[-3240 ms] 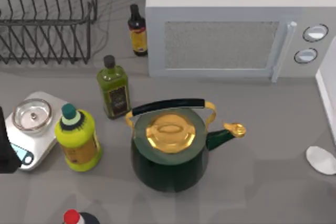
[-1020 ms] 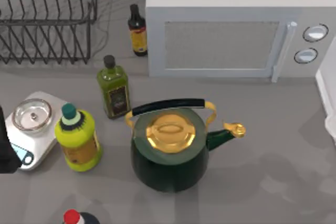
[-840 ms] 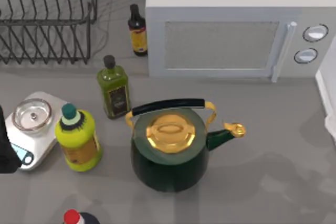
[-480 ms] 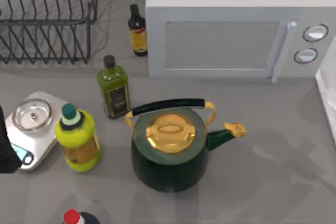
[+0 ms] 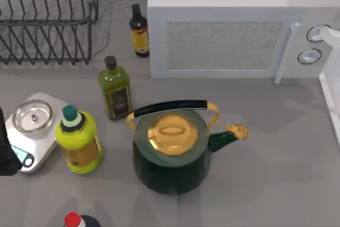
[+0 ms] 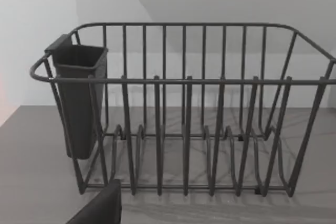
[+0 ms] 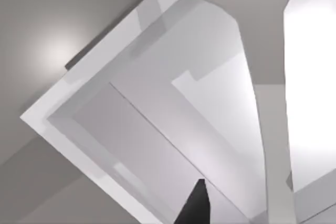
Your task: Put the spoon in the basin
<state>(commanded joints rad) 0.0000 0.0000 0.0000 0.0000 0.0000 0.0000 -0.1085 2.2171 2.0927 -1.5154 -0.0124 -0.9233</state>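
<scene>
Top view is showing the microwave, a pale sliver, possibly the spoon, overlapping its upper dial. Right wrist view is showing the white basin lying beneath the right gripper; I cannot tell whether its jaws are apart or together. The release is looking not yet done, and the left gripper is idling by the dish rack.

On the worktop stand one microwave with two round dials, one wire dish rack with one dark cutlery cup, and one green kettle. Bottles number three: one dark, one olive-green, one yellow-green. There is also one scale and one red-capped item at the lower edge.
</scene>
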